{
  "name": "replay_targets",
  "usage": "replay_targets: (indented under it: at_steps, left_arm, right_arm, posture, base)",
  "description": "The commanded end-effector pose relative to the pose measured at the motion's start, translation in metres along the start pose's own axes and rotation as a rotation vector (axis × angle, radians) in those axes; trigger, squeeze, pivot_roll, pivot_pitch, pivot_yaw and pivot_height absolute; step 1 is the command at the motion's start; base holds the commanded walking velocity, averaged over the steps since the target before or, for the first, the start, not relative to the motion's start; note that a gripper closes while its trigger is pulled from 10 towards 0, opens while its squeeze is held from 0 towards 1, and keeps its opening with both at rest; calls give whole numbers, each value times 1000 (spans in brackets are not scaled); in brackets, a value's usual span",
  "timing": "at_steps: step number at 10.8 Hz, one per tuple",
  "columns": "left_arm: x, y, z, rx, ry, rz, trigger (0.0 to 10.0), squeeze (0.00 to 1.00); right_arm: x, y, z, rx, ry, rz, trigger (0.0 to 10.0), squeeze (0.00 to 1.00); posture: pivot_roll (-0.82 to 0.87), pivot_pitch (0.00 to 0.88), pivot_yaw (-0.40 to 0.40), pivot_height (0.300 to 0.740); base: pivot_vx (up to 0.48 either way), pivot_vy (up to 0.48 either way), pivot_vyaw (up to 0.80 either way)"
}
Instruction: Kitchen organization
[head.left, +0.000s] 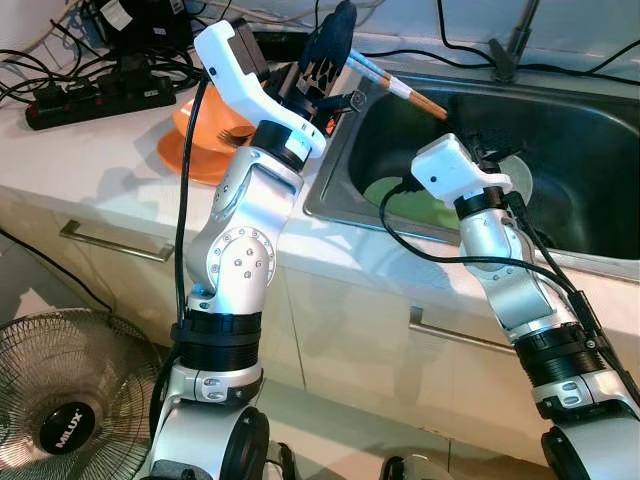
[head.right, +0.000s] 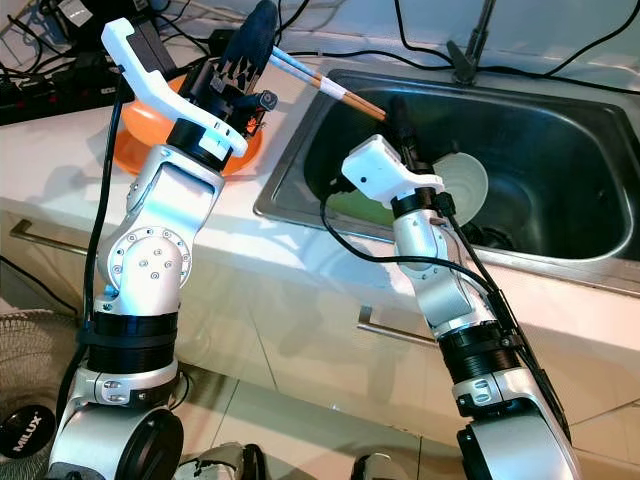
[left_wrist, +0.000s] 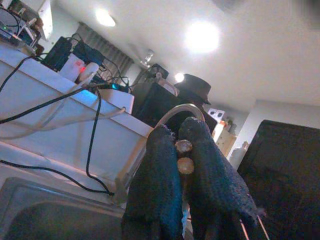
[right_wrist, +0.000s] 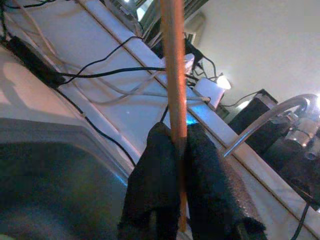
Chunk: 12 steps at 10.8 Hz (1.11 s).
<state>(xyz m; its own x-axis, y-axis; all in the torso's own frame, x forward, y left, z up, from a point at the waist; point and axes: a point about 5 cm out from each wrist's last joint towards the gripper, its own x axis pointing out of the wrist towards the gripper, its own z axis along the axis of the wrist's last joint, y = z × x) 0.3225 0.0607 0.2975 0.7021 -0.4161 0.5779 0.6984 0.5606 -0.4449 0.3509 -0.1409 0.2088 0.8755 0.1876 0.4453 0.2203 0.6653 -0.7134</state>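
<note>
Orange-tipped chopsticks (head.right: 325, 84) stretch over the steel sink's (head.right: 560, 150) corner, pinched at both ends: the left gripper (head.right: 252, 42) is clamped on the upper ends above the orange bowl (head.right: 135, 145) on the counter, the right gripper (right_wrist: 176, 165) is closed on the lower tip above the sink, near a white plate (head.right: 465, 180).
</note>
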Motion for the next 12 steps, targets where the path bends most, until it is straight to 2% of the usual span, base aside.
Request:
replay_targets:
  at_steps: [1, 2, 3, 4, 9, 12]
  left_arm:
    - [0, -3, -11, -34, 27, 13, 10000, 0]
    - [1, -5, -10, -36, 28, 4, 10000, 0]
    - [1, -7, -10, -39, 28, -1, 10000, 804]
    - [1, -7, -10, -43, 29, -2, 10000, 1000]
    - [3, -16, -6, -83, 11, -70, 10000, 1000]
    - [1, -22, -6, -103, 12, -125, 10000, 1000]
  right_arm:
    - [5, -4, 6, 21, -22, -22, 0, 0]
    - [6, -4, 6, 21, -23, -22, 0, 0]
    - [6, -4, 6, 20, -23, -24, 0, 0]
    - [5, -4, 6, 20, -23, -25, 0, 0]
    - [6, -2, 6, 24, -21, -23, 0, 0]
    - [7, -4, -1, 29, 25, -29, 0, 0]
  posture:
    - [39, 76, 65, 740]
    - [40, 75, 65, 740]
    - [43, 68, 66, 740]
    - [43, 65, 67, 740]
    - [47, 64, 69, 740]
    - [47, 65, 62, 740]
  base:
    - [0, 0, 0]
    - [0, 0, 0]
    - [0, 0, 0]
    - [0, 0, 0]
    - [0, 0, 0]
    - [0, 0, 0]
